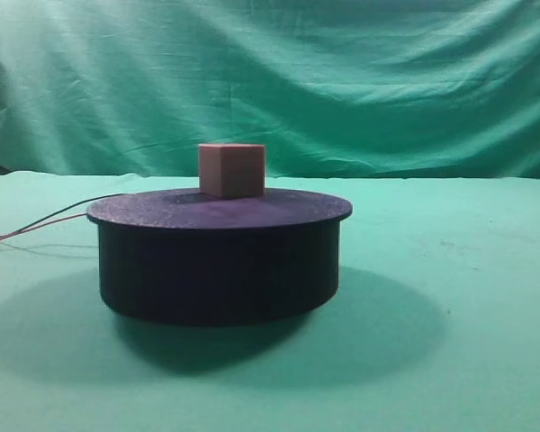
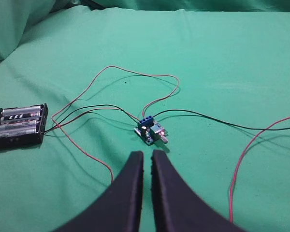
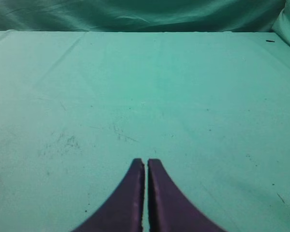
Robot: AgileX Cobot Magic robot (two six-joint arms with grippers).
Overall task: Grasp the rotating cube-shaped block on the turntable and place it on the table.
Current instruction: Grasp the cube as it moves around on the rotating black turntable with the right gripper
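Green cloth table (image 1: 486,297) all round. Black turntable (image 1: 218,270) sits mid-frame in the high view, cube (image 1: 231,169) on its top, a bit back of centre, one edge facing cam. Red + black wires (image 1: 36,225) run off the drum's left side.

L gripper (image 2: 147,155): jaws together w/ only a thin slit between the tips, nothing held, nothing touched. Hangs over the cloth just short of a small blue circuit board (image 2: 150,131); battery holder (image 2: 18,126) w/ AA cells lies far left, wired to the board.

R gripper (image 3: 146,163): fingers pressed together, holding nothing, over bare cloth w/ faint scuff marks.

Neither gripper visible in the high view; cube well apart from both.
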